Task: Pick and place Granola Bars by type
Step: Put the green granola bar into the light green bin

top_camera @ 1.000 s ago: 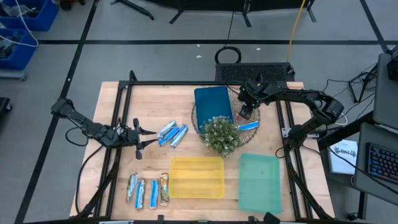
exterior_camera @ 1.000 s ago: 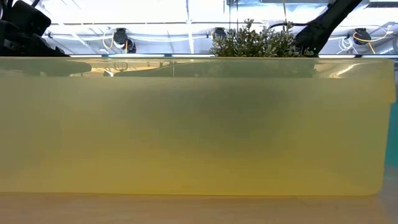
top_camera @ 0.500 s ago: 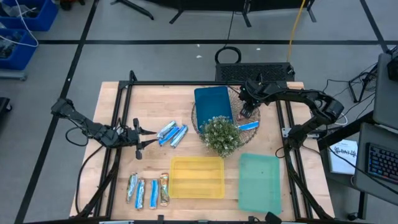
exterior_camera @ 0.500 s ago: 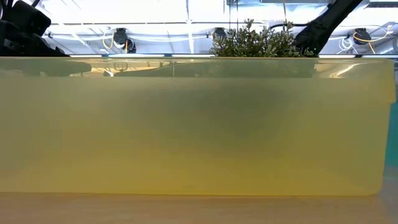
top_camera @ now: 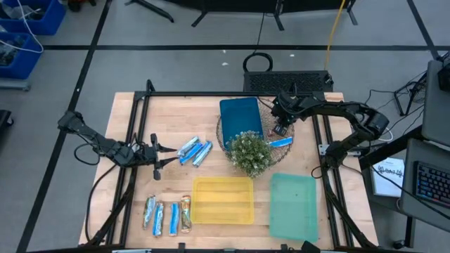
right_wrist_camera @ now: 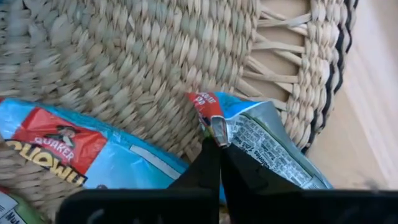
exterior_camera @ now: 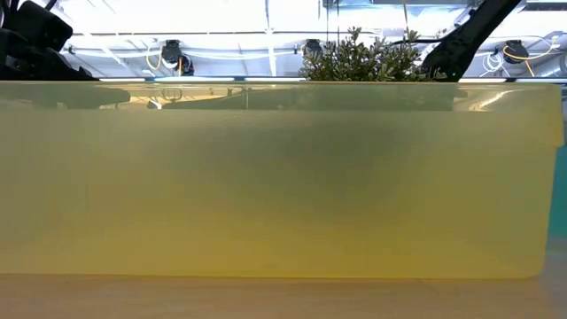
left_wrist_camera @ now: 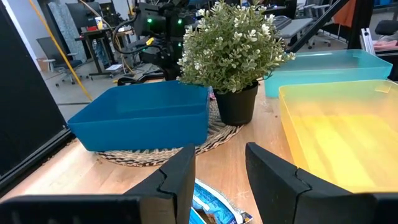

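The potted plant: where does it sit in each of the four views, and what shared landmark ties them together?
High view: potted plant at table centre, on the woven mat.
Low view: only its top shows above the yellow tray.
Left wrist view: upper middle, beside the blue tray.
Right wrist view: not in it.
Shared landmark: the woven mat.

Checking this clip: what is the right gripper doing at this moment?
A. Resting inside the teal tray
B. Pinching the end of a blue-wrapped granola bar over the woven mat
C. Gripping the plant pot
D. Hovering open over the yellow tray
B: the right wrist view shows the right gripper with jaws closed on the crimped end of a blue granola bar above the woven mat.
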